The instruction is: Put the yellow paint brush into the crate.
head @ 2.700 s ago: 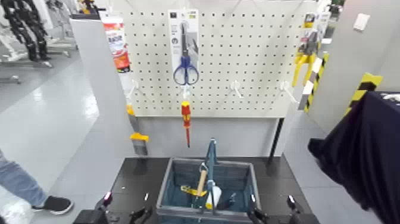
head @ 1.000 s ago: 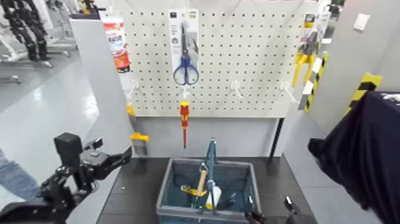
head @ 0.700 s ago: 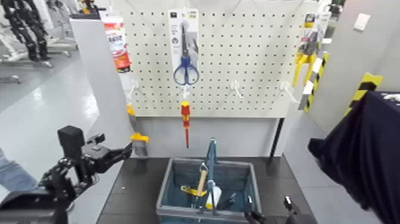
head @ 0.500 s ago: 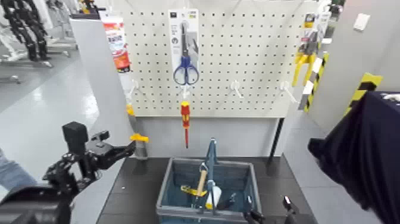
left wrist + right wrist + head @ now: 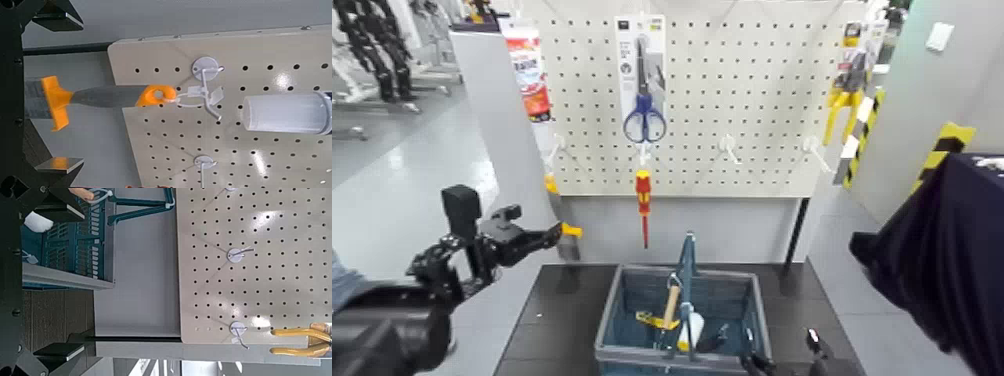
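The yellow paint brush (image 5: 564, 228) hangs from a white hook at the pegboard's left edge, yellow tip up and grey bristle block down. In the left wrist view the brush (image 5: 102, 96) lies between my left gripper's open fingers (image 5: 56, 14), which flank its yellow band and bristle end without touching. My left gripper (image 5: 550, 238) is raised just left of the brush. The grey-blue crate (image 5: 615, 300) with its tall centre handle stands on the black table below; it also shows in the right wrist view (image 5: 70, 243). My right gripper (image 5: 780, 358) is parked low by the crate's front right, open.
On the pegboard hang packaged scissors (image 5: 643, 85), a red-and-yellow screwdriver (image 5: 643, 205) and yellow packaged tools (image 5: 847, 90). A hammer (image 5: 671, 300) and other tools lie in the crate. A red-labelled can (image 5: 529, 75) sits above the brush. A dark cloth (image 5: 942, 260) hangs at right.
My left arm has moved from the table's front edge to the hanging brush. The brush, the crate and my right arm have not moved.
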Robot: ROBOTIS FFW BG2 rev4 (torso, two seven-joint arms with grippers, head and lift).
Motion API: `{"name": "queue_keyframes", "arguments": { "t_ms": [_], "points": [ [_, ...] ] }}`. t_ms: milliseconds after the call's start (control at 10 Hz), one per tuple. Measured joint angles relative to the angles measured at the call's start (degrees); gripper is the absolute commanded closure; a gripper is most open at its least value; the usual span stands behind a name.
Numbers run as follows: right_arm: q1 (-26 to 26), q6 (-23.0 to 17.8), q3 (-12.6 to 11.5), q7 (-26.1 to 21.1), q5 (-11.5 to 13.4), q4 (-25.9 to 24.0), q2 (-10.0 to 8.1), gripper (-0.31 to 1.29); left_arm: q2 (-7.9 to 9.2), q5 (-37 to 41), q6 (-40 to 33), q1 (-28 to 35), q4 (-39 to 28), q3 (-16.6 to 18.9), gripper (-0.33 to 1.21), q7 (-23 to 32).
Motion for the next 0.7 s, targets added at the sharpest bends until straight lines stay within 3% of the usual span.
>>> {"name": "queue_keyframes", "arguments": {
  "t_ms": [700],
  "points": [
    [-0.48, -0.23, 0.53, 0.08, -0.33, 0.49, 0.0, 0.14, -0.89, 4.39, -4.02, -10.03, 12.98, -6.67, 0.11, -6.0]
  ]
}}
